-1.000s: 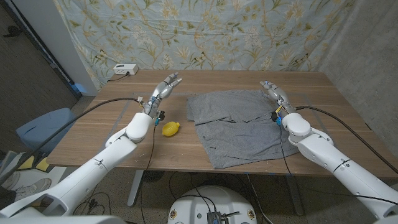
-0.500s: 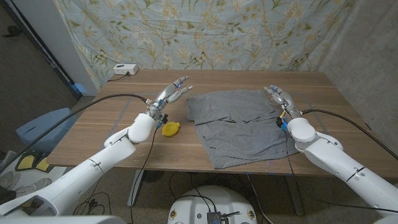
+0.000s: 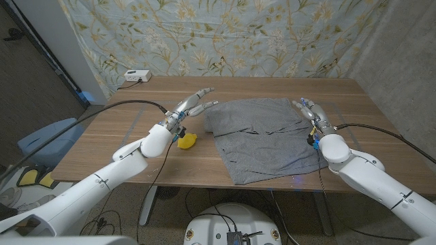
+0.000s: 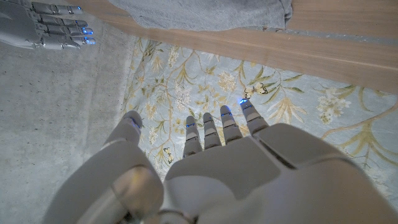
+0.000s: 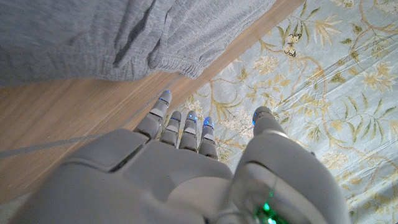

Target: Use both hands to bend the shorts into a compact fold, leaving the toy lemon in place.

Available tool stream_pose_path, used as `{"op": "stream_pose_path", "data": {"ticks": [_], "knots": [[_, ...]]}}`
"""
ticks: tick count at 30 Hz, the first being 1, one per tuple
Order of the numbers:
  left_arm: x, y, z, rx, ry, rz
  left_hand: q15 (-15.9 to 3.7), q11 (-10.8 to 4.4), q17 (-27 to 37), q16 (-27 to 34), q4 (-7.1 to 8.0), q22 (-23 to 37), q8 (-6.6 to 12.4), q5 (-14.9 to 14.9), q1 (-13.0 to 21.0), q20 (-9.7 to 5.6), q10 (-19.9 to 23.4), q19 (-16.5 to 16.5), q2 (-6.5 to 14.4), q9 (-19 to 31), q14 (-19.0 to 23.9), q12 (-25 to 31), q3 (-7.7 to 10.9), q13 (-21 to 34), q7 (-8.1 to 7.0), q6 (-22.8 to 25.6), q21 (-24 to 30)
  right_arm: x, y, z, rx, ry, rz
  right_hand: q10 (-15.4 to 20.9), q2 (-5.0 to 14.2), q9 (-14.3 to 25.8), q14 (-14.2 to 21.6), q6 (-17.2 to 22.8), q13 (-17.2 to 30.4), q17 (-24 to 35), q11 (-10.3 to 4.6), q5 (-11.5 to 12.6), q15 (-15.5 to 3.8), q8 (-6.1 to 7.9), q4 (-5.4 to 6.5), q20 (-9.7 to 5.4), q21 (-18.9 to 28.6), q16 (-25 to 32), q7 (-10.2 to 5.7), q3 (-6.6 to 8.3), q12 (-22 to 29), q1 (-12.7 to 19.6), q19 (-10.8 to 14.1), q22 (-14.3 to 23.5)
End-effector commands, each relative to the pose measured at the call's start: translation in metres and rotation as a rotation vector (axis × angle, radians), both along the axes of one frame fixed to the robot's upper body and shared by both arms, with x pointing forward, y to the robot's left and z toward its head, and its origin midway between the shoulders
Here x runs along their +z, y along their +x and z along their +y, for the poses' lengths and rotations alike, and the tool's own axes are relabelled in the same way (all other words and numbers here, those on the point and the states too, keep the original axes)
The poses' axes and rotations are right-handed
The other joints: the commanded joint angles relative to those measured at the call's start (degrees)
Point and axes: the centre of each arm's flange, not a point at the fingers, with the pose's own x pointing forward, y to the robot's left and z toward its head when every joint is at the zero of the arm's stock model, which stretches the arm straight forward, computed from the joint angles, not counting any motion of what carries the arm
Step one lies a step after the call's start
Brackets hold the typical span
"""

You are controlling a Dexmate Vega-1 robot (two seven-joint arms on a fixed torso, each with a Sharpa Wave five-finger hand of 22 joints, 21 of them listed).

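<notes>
Shorts [image 3: 262, 136] spread on wooden table [image 3: 136, 163], lemon [image 3: 187, 140] beside; left hand [image 3: 192, 104], right hand [image 3: 312, 112] hovering, fingers spread, empty; floral curtain [image 3: 225, 37] behind

Floral curtain [image 3: 225, 34] behind wooden table [image 3: 272, 87]

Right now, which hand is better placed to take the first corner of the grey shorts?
Probably the right hand: it hovers open at the grey fabric shorts' far right corner. The left hand hangs beside their left edge, near the yellow toy lemon.
</notes>
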Motion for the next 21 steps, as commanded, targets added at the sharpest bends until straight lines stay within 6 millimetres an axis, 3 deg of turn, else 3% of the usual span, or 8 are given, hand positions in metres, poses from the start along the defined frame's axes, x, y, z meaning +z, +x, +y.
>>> {"op": "stream_pose_path", "data": {"ticks": [1,21], "knots": [[-0.001,-0.011,-0.01,-0.002,0.122,-0.03,-0.34,-0.14,0.1,0.0,-0.77,0.2,0.42,0.0,1.2,0.07,1.2,0.7,-0.4,0.3,0.7,-0.2,0.06,0.2,0.08,1.5,0.0,-0.014,-0.024,-0.001,-0.095,-0.044,0.036,0.8,-0.18,0.3,0.7,0.9,0.3,0.1,0.03,-0.4,0.03,0.26,-0.3,0.11,-0.3,-0.2,-0.18,0.47,0.1,0.7,0.3,0.1],[-0.012,-0.031,-0.026,-0.013,0.295,-0.065,-0.94,-0.35,0.2,-0.3,-1.94,0.1,0.29,0.2,2.0,0.01,1.8,1.3,-2.7,0.3,1.0,-0.7,-1.03,0.2,-0.54,3.9,-0.1,-0.039,-0.058,-0.002,-0.248,-0.136,0.132,1.8,-0.26,0.3,1.1,2.0,0.3,0.1,-0.54,-0.6,-0.54,0.31,-0.81,0.11,-0.5,-0.3,-0.32,1.0,0.1,1.5,0.5,0.1]]}}
